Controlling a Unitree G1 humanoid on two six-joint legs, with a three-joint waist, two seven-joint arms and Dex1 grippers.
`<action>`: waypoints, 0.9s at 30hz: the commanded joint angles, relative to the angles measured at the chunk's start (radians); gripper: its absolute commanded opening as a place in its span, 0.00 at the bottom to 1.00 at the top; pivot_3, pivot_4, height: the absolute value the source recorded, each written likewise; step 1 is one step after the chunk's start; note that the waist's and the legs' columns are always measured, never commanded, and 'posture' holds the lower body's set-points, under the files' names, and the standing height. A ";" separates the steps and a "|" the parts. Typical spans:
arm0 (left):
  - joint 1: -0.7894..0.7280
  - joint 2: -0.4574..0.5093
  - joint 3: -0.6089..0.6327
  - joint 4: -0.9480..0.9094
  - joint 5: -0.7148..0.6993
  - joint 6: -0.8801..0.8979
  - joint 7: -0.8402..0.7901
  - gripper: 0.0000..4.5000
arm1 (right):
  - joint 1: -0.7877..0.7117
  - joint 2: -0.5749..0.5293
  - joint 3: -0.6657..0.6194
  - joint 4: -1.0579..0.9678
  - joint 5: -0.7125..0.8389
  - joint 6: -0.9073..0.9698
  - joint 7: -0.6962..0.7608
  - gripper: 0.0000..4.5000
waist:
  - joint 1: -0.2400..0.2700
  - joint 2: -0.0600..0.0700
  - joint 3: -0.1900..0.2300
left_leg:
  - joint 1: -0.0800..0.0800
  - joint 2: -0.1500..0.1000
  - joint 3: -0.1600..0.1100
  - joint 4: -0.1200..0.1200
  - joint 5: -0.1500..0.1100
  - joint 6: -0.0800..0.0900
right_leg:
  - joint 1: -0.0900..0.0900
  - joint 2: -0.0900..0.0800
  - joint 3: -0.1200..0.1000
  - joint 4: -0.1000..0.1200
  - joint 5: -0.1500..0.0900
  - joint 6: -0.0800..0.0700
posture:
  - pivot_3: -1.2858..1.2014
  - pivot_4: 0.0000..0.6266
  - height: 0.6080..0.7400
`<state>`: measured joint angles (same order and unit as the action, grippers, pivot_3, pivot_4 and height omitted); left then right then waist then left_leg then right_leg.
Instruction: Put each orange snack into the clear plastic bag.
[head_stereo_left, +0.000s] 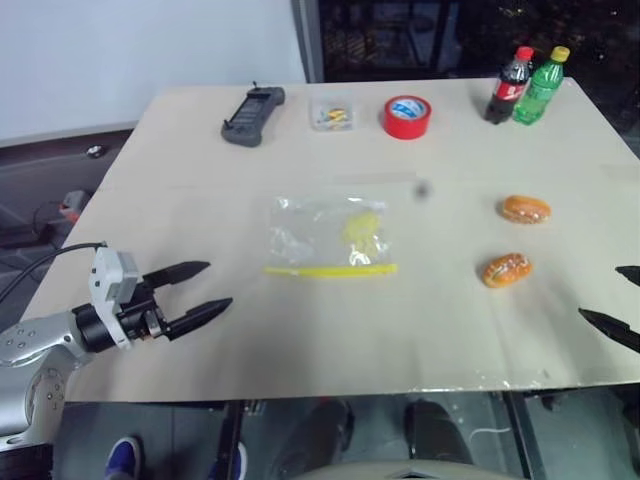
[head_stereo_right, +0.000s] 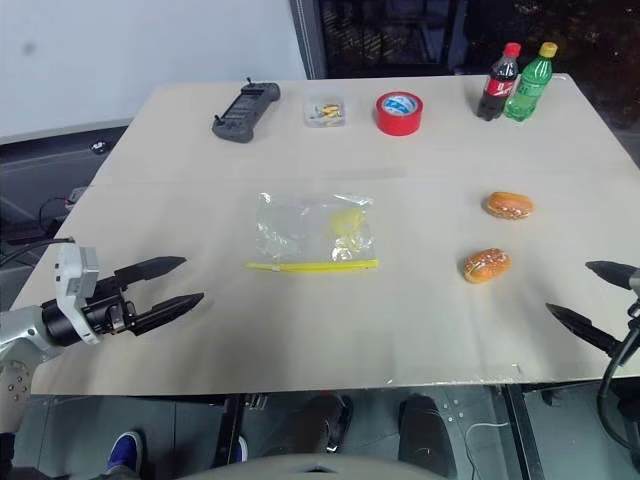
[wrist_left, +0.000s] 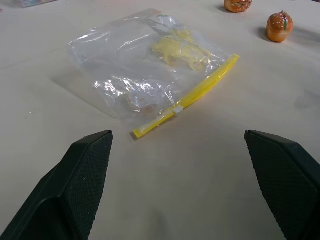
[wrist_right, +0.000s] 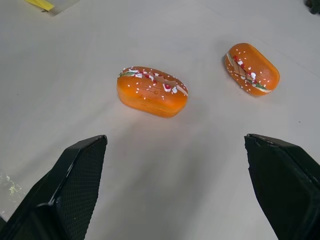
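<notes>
on table (head_stereo_left: 200, 200), clear plastic bag (head_stereo_left: 325, 232) flat, two orange snacks (head_stereo_left: 507, 269) apart from it

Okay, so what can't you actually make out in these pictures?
- Small clear box by the red tape roll: its colourful contents are too small to identify in the head views.
- Crinkly clear plastic bag: yellowish print unreadable through creases; open or sealed yellow strip unclear.
- Right gripper: cut off by the left eye view's edge.
- Bottle labels: too small.
</notes>
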<state>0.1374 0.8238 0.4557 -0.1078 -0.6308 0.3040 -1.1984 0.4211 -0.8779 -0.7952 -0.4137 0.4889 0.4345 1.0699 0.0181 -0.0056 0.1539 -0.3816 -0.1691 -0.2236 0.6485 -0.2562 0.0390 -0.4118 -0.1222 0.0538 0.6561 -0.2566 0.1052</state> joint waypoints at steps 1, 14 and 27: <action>-0.022 0.011 0.001 -0.023 -0.008 0.002 0.002 0.99 | -0.018 -0.016 -0.024 -0.032 0.021 0.017 -0.013 1.00 | 0.000 0.000 0.000 | 0.000 0.000 0.000 0.000 0.000 0.000 | 0.000 0.000 0.000 0.000 0.000 0.000 | 0.52 0.24 1.00; -0.281 -0.021 -0.121 -0.012 -0.016 0.392 0.364 0.99 | -0.211 0.037 0.244 -0.240 0.134 0.092 -0.159 1.00 | 0.000 -0.003 0.001 | 0.000 0.001 0.000 0.001 0.000 -0.001 | 0.000 0.000 0.000 0.001 0.000 0.000 | 0.52 0.24 1.00; -0.888 -0.086 -0.494 0.805 0.134 0.541 -0.052 0.99 | -0.357 0.050 0.480 -0.362 0.167 0.155 -0.275 1.00 | 0.001 -0.006 0.003 | -0.004 -0.002 -0.004 0.002 0.002 -0.005 | -0.004 0.003 -0.003 0.001 0.000 0.000 | 0.52 0.24 1.00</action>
<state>-0.7020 0.7529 0.0065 0.6059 -0.5344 0.8635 -1.1577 0.0568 -0.8237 -0.2898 -0.7331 0.6446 0.5859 0.8125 0.0194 -0.0119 0.1568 -0.3860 -0.1711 -0.2279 0.6509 -0.2542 0.0339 -0.4157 -0.1191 0.0501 0.6571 -0.2563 0.1052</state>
